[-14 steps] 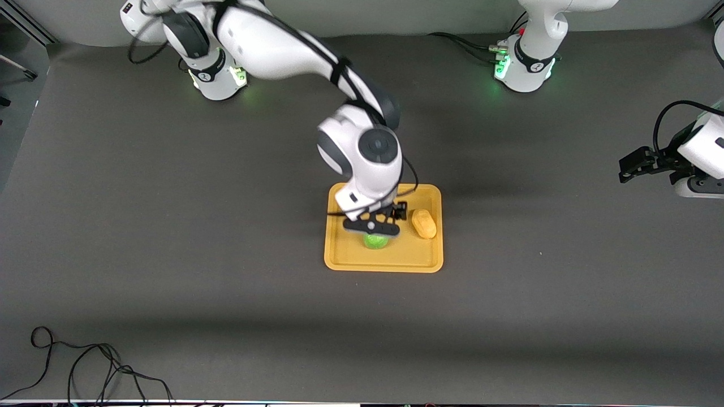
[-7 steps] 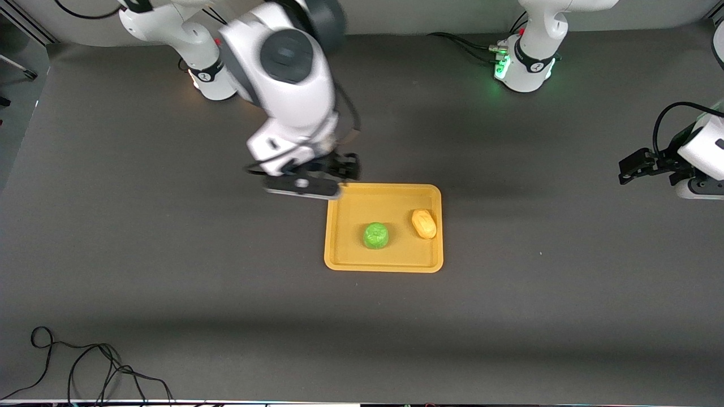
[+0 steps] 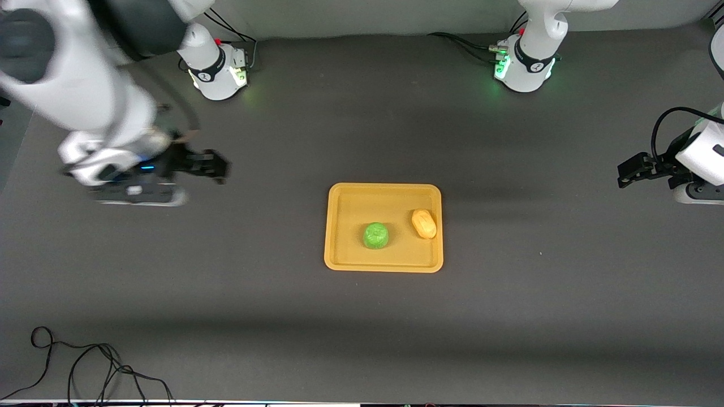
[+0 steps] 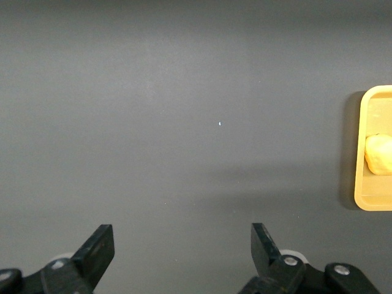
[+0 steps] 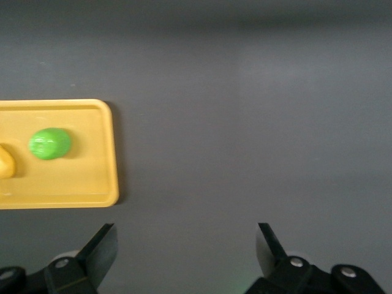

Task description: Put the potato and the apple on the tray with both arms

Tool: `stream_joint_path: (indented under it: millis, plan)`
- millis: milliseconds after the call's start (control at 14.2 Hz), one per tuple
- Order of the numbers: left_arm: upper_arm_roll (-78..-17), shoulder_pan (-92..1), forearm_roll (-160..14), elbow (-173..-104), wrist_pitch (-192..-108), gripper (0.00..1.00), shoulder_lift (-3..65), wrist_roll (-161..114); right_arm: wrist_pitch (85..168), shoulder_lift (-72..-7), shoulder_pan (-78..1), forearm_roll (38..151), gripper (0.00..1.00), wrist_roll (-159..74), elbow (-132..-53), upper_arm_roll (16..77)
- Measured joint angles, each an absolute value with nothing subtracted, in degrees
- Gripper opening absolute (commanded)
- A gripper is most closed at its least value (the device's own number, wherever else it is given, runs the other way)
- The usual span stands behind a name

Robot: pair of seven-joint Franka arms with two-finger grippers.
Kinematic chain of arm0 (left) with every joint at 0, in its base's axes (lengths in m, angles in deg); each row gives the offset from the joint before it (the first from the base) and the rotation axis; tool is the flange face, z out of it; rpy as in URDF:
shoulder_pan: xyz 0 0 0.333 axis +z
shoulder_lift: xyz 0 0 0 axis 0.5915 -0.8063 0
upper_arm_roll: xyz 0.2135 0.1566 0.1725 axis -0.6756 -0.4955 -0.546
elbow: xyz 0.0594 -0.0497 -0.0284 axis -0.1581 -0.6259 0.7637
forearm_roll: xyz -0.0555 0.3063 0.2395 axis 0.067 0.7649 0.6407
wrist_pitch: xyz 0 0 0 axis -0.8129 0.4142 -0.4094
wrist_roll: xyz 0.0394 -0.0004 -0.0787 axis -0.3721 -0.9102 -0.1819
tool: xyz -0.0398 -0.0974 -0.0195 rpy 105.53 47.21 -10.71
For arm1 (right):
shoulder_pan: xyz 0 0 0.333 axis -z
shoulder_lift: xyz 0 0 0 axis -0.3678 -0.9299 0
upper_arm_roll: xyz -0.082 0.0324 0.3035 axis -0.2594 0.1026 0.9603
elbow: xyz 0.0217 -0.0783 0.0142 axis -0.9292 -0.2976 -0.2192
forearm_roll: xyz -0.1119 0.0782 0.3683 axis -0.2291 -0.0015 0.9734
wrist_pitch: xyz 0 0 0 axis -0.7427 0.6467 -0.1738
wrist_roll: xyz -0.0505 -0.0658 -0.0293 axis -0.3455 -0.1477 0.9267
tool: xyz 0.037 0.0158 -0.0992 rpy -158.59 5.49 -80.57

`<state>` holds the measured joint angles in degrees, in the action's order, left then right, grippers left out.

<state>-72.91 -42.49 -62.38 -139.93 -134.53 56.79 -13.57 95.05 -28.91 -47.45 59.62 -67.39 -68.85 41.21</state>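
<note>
The yellow-orange tray [image 3: 339,254] lies mid-table. The green apple [image 3: 375,235] and the oval potato [image 3: 424,223] both rest on it, apart, with the potato toward the left arm's end. My right gripper [image 3: 193,174] is open and empty above bare table toward the right arm's end, well clear of the tray. Its wrist view shows its open gripper [image 5: 187,236], the tray's rim [image 5: 113,153], the apple [image 5: 50,143] and a bit of the potato [image 5: 5,162]. My left gripper [image 3: 696,193] waits open at its own end. The left wrist view shows it open [image 4: 182,236], with the tray's rim [image 4: 361,153] and the potato [image 4: 380,153].
The two arm bases [image 3: 218,70] [image 3: 523,65] stand along the table edge farthest from the front camera. A loose black cable [image 3: 85,367] lies at the near corner on the right arm's end. Dark grey table mat surrounds the tray.
My right gripper rose from above the tray and swung away toward the right arm's end of the table. The apple, the potato and the left arm stayed put.
</note>
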Motion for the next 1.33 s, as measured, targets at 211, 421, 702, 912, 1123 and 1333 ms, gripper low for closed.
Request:
stream_joint_path:
  millis: [211,421,702,912,1123,1333]
  plan:
    - [-72.9,-42.5,-62.4,-139.9,-134.5,0.99,56.8,-13.6,96.5,-23.7,-36.9,59.6,1.00,-60.7,-75.2,45.0]
    - [-72.9,-42.5,-62.4,-139.8,-134.3,0.99,56.9,-13.6,97.7,-21.0,-29.9,59.0,1.00,-56.9,-78.1,47.9]
    - [-72.9,-42.5,-62.4,-139.3,-134.2,0.99,56.9,-13.6,100.0,-19.6,-23.7,58.9,1.00,-49.6,-80.9,48.3]
    - [-73.0,-42.5,-62.4,-139.2,-134.2,0.99,57.0,-13.6,100.1,-19.5,-23.0,58.9,1.00,-48.8,-81.4,48.4]
    - [-73.0,-42.5,-62.4,-139.2,-134.1,0.99,57.2,-13.6,100.3,-19.5,-23.1,58.9,1.00,-48.8,-81.5,48.6]
    - [-73.1,-42.4,-62.4,-139.2,-132.8,0.99,57.4,-13.7,100.5,-19.5,-23.2,58.9,1.00,-48.8,-81.5,48.7]
